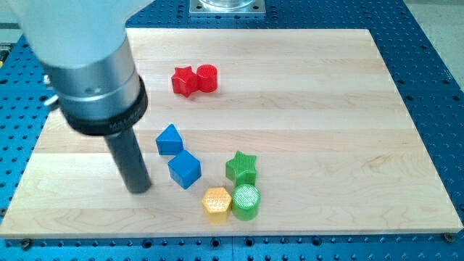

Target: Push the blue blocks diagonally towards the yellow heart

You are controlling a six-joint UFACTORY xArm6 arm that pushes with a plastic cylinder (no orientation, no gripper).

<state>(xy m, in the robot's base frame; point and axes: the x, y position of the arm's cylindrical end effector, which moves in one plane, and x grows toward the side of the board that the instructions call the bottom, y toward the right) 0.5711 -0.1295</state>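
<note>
Two blue blocks sit left of the board's middle: a blue block with a pointed top (169, 139) and, just below and right of it, a blue cube (184, 170). They are close together, nearly touching. The only yellow block (216, 203) lies lower right of the cube and looks six-sided. My tip (138, 191) rests on the board to the left of the blue cube, a small gap away, and below-left of the pointed blue block. It touches neither.
A green star (241, 167) and a green cylinder (246, 201) stand right of the yellow block, the cylinder touching it. A red star (184, 80) and a red cylinder (207, 77) sit together near the view's top. The wooden board (326, 109) ends near the view's bottom.
</note>
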